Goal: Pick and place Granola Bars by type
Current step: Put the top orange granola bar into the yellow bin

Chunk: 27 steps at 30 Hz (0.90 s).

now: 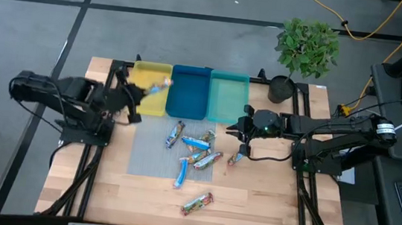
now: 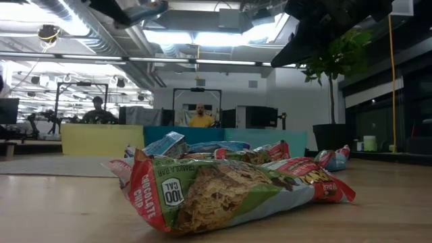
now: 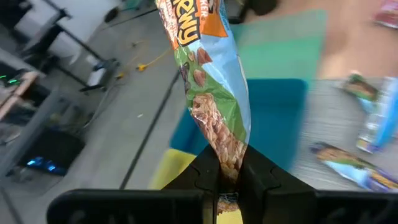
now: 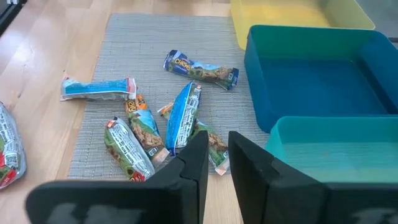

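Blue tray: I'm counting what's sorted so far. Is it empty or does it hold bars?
Empty. The blue tray shows only its bare bottom in the right wrist view, and the high view shows none inside.

- The three trays sit in a row: yellow tray [image 1: 149, 84], deep blue tray [image 1: 189, 92], teal-green tray [image 1: 228, 97].
- The mat [image 1: 148, 156] is grey, finely woven (ribbed, almost like matting).
- The tabletop [image 1: 252, 200] is pale blond wood with visible plank seams.
- The bar in the left tool [image 3: 214, 81] has an orange, green and light-blue wrapper with a brown granola picture.
- The loose bars [image 4: 180, 118] are mostly blue and white; some are orange, green and blue.
- The nearest bar [image 2: 223, 192] is green and red with white lettering.
- Both arms are black.
- The plant [image 1: 309, 45] is leafy green in a black pot.
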Tool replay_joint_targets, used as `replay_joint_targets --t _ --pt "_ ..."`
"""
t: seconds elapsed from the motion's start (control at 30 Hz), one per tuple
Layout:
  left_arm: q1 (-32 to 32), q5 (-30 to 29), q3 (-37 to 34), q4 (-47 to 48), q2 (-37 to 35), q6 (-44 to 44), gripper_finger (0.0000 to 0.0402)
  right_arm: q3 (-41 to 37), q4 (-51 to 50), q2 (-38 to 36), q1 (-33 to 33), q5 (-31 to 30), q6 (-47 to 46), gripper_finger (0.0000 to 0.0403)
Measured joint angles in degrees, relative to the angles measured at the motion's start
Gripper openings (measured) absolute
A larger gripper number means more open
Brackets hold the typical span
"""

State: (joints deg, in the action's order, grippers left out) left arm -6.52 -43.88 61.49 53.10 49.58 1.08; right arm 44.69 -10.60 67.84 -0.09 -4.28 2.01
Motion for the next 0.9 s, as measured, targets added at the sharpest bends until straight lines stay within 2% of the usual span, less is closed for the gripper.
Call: replay_joint_targets --t 0.13,0.27,0.53,0.73,0.9 --pt "7.17 3.38 6.33 1.31 1.07 2.12 0.0023 0.00 -0.01 0.01 0.01 -0.01 0.02 0.0067" --pt "12.56 8.78 9.77 1.54 1.83 2.26 0.0023 0.00 -0.03 0.00 0.01 -0.01 0.23 0.0067" --pt "24.59 13.85 10.47 2.50 5.04 3.30 0.0024 0.00 -0.03 0.01 0.01 -0.01 0.24 0.0067" --pt "36.19 18.98 10.47 5.29 11.79 4.18 0.0024 0.00 0.03 0.01 -0.01 -0.01 1.50 0.0067" --pt "41.57 19.55 10.47 7.67 18.04 5.67 0.0024 0.00 -0.01 0.01 -0.01 -0.01 1.52 0.0067"
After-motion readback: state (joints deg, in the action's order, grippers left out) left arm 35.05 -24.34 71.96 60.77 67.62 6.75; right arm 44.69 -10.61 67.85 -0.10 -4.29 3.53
